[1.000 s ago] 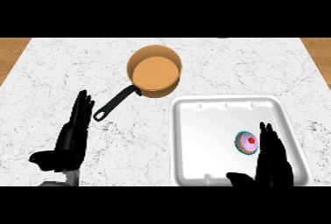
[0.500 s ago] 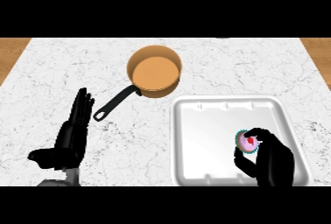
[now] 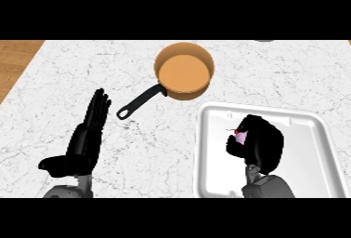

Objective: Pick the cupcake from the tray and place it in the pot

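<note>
In the head view my right hand (image 3: 260,142) is curled over the cupcake (image 3: 239,135), of which only a small red and pink patch shows at the hand's left edge. The hand is over the middle of the white tray (image 3: 212,153). Whether the cupcake still touches the tray is hidden by the hand. The orange pot (image 3: 183,70) with a black handle (image 3: 140,102) stands on the counter beyond the tray's upper left corner. At the lower left my left hand (image 3: 86,137) rests open, fingers up.
The marble counter (image 3: 288,74) ends at a wooden strip (image 3: 15,60) on the far left. The pot's handle points down-left toward my left hand.
My right hand went from open beside the cupcake to curled round it. The view has shifted, so the tray and pot now sit further right in the picture.
</note>
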You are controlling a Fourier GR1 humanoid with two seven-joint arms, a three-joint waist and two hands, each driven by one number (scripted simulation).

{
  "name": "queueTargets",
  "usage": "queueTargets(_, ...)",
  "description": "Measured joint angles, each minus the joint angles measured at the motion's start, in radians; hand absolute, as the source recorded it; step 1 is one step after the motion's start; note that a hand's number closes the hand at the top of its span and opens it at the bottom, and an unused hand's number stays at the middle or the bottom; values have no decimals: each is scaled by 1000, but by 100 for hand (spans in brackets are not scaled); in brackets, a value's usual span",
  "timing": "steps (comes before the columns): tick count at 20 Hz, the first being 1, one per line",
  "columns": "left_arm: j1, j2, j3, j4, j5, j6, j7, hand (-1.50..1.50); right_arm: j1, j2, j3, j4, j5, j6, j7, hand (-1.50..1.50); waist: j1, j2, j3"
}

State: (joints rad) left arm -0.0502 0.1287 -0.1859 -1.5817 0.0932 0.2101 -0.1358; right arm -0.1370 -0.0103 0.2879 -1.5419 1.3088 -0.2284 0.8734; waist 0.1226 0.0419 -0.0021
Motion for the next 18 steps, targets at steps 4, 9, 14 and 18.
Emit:
queueTargets(4, -22, -7, -29, 0, -6, -19, 0, 0, -142, 6, -17, 73, -15, 50, 102, 150, 65, 18, -2)
queueTargets(9, -46, -16, -63, 3, -14, -38, 6, 0, -340, 6, -58, 165, 22, 88, 171, 150, 118, 20, -6)
queueTargets(14, -64, -21, -81, 14, -18, -49, 13, 0, -537, 5, -104, 259, 111, 116, 207, 150, 147, 18, -11)
queueTargets(18, -78, -26, -92, 20, -22, -54, 18, 0, -667, 4, -144, 343, 189, 145, 235, 150, 158, 18, -13)
